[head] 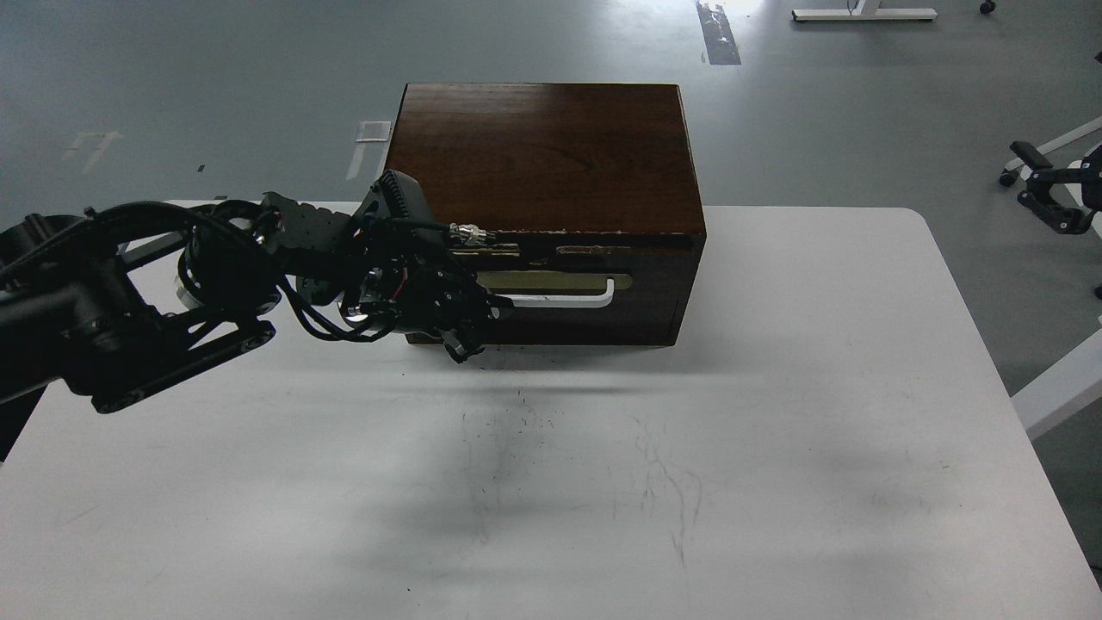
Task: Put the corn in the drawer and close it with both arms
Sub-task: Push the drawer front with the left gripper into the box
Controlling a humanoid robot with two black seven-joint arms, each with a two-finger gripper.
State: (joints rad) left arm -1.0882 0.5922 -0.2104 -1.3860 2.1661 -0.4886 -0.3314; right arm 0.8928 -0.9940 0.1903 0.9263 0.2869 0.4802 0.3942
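Note:
The dark brown wooden box (542,155) stands at the back middle of the white table (775,448). Its drawer (594,288) is pushed in flush with the box front, showing the white bar handle (560,300) on its beige plate. The corn is hidden. My left arm (172,301) reaches in from the left, and its gripper (465,331) rests against the left part of the drawer front, next to the handle's left end. Its dark fingers cannot be told apart. My right gripper is partly in view at the right edge.
The box's rear overhangs the table's back edge. Grey floor lies beyond, with white frame legs (861,13) far back and my black right gripper at the right edge. Faint scuff marks (654,482) mark the table's middle.

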